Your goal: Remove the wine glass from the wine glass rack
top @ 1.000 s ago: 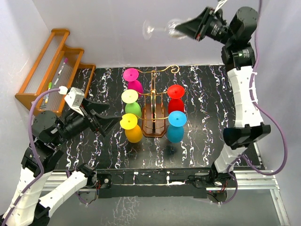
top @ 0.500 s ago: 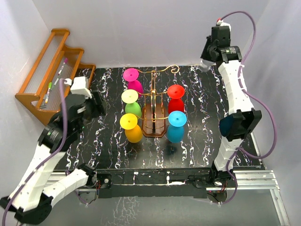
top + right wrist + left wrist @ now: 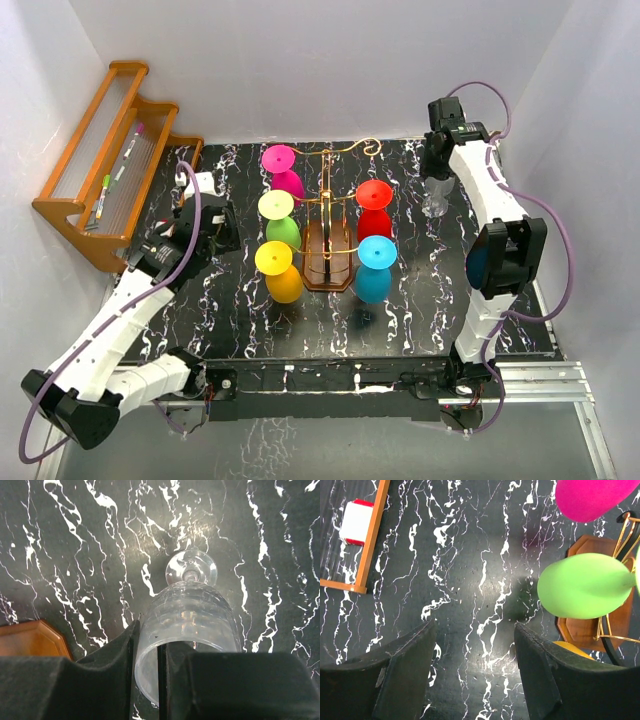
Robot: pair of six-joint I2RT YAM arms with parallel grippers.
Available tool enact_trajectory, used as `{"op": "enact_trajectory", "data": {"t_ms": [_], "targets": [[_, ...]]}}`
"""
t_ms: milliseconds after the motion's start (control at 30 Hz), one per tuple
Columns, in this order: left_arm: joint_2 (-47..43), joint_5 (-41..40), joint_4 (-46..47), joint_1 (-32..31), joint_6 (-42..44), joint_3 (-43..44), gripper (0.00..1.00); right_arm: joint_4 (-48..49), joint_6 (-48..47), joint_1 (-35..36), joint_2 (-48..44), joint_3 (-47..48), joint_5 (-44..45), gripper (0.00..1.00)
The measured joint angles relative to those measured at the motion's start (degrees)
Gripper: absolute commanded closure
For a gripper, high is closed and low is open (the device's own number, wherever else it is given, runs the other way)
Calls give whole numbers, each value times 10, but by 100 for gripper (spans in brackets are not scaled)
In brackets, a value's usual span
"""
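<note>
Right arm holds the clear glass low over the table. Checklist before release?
1. Right gripper pinching the clear wine glass by its rim: ok.
2. Glass off the wine glass rack and apart from it: ok.
3. Glass upright, foot downward: ok.
4. Foot actually seated on the table: cannot tell.
5. Table around the foot bare in the right wrist view: ok.
6. Left gripper open, holding nothing, far from the glass: ok.

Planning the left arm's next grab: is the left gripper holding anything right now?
No, the left gripper is open, with only bare table showing between its jaws.
</note>
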Motion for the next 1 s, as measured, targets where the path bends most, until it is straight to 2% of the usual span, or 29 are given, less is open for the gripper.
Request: {"op": "enact_trajectory", "data": {"t_ms": [233,600,833,1000], "targets": [[-49,5,8,0,-5,-55,35,17,-5,0,0,-35,-35,90],[-164,-11,35,0,11,-163,32,41,-10,0,-5,-63,-59,58],[-223,-42,60,0,27,-209,30,49,-10,0,-34,-63,-62,52],[-227,-55,62,0,28,-213,29,36,-10,0,-52,-38,-69,45]]}}
